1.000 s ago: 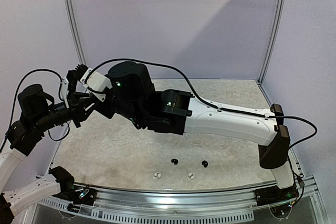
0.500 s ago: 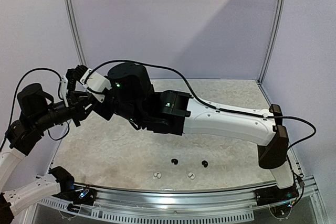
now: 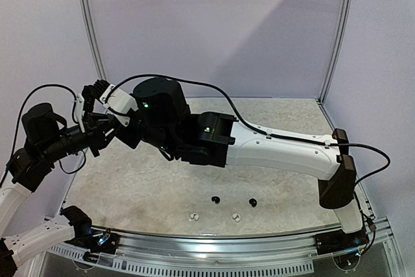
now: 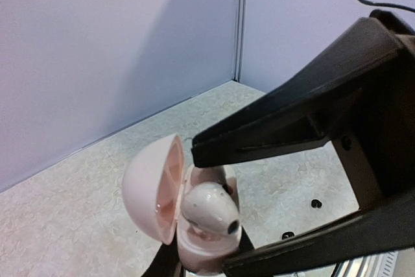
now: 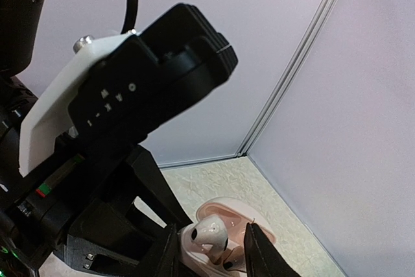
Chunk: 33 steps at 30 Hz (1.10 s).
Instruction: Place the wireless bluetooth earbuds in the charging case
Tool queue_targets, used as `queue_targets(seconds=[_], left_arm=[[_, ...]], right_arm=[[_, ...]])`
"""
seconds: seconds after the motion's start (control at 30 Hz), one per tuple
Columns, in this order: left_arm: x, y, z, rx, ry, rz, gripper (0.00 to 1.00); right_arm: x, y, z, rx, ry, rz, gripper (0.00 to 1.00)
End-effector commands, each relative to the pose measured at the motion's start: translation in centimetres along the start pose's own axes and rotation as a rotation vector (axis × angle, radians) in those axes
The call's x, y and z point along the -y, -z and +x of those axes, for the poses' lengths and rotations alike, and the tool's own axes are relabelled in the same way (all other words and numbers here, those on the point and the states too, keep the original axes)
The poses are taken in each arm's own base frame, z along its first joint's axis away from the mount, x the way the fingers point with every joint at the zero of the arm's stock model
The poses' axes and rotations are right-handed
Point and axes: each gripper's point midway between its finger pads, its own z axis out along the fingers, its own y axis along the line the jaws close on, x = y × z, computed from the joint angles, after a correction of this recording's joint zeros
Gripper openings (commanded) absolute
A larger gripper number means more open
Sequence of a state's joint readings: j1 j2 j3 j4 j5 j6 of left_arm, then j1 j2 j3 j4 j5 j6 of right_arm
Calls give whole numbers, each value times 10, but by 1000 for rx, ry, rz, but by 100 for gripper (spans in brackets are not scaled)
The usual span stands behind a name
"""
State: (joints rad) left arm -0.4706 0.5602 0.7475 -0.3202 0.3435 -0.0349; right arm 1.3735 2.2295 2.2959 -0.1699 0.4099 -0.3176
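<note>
My left gripper (image 3: 98, 134) is raised at the left and is shut on the open pink charging case (image 4: 152, 189), gripping its base from the side. A white earbud (image 4: 209, 211) sits tilted in the case, partly inside. My right gripper (image 5: 213, 254) has a finger on each side of this earbud (image 5: 209, 235) with a small gap on both sides, so it is open. The case is hidden in the top view. Two black earbuds (image 3: 215, 200) (image 3: 252, 202) and two white earbuds (image 3: 192, 216) (image 3: 237, 216) lie on the table near the front edge.
The right arm (image 3: 279, 150) reaches across the table from right to left, above the loose earbuds. Lilac walls enclose the speckled table (image 3: 149, 186) at the back and sides. A metal rail (image 3: 214, 241) runs along the front edge.
The right arm has shifted very slightly. The grippers, the case and the earbuds on the table stay where they were.
</note>
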Motion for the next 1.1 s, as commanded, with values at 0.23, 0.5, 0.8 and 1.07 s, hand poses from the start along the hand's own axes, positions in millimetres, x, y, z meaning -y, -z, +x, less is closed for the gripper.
queue_targets(seconds=[0.23, 0.5, 0.8, 1.07], left_arm=[[11, 1, -19, 69, -15, 57, 0], [9, -2, -12, 38, 8, 48, 0], [7, -6, -8, 21, 36, 46, 0], [7, -8, -4, 6, 44, 50, 0]], right_arm=[[4, 3, 21, -82, 40, -17, 38], [3, 6, 16, -69, 39, -29, 43], [3, 13, 6, -56, 38, -57, 44], [3, 16, -3, -30, 30, -73, 44]])
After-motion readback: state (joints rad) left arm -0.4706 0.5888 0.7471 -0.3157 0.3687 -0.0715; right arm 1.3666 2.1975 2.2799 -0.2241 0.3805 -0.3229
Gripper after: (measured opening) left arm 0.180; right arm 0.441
